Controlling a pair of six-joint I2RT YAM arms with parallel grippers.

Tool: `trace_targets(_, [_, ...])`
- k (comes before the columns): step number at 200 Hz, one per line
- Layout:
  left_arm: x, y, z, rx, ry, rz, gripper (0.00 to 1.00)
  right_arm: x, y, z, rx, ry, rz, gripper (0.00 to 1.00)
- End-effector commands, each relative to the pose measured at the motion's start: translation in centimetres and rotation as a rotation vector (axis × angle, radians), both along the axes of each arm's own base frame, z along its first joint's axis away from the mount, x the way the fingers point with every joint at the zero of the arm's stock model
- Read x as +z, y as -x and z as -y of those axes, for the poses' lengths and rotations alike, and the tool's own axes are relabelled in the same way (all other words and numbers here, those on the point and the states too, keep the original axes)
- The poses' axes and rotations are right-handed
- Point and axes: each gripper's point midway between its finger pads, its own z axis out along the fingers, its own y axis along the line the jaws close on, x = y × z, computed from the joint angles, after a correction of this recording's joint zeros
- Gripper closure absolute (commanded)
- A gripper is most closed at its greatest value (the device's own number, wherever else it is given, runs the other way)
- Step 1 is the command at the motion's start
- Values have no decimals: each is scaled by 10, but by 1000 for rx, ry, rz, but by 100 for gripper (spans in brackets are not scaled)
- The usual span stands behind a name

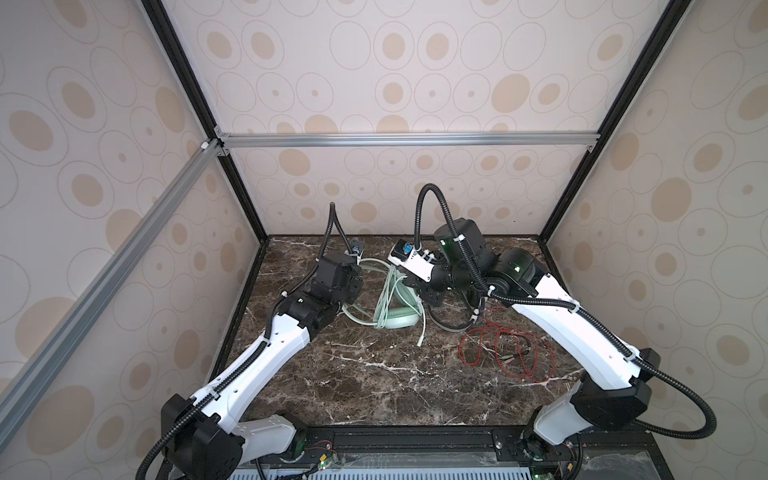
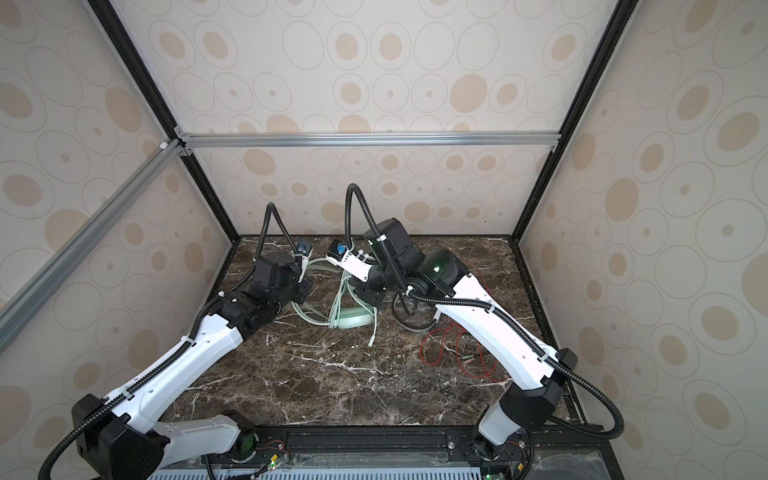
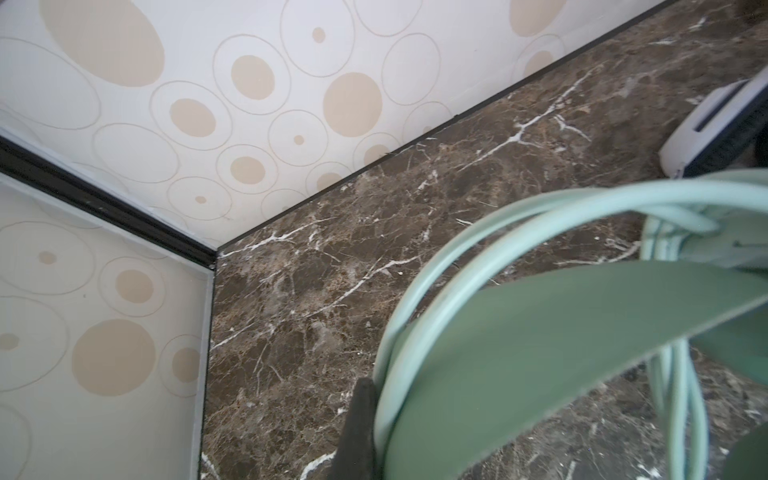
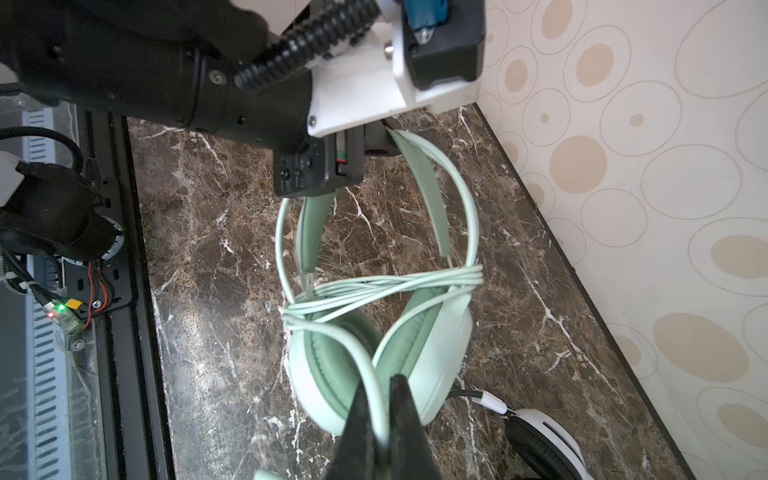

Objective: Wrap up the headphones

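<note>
My left fingers (image 3: 358,432) clamp the mint pair (image 4: 436,345), my right fingers (image 4: 404,428) pinch its cable (image 4: 374,291); one white pair (image 4: 544,432) lies just beside it.

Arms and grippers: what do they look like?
Left arm and right arm: white shells, black joint housings, black corrugated conduit zip-tied alongside. A green light glows on the right arm's joint. The right gripper has black tapered fingers; each wrist has a white camera bracket.

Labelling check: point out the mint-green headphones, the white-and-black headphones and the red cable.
mint-green headphones (image 4: 444,345): right wrist view, on an ear cup's outer shell.
white-and-black headphones (image 4: 557,432): right wrist view, on the white cup shell.
red cable (image 1: 496,349): in a top view, on a loose loop.
</note>
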Motion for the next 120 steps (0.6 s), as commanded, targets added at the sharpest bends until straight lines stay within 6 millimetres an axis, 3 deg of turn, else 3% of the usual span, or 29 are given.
trace_targets(1, [18,12,22,-131,81,20,100,7,-9,8,-2,16,25,100])
trace_targets(44, [15,26,31,-212,101,-22,100,8,-30,16,-51,4,14,100])
trace_targets(120, [26,39,42,-283,161,-42,100,-12,-64,26,-115,-38,-86,100])
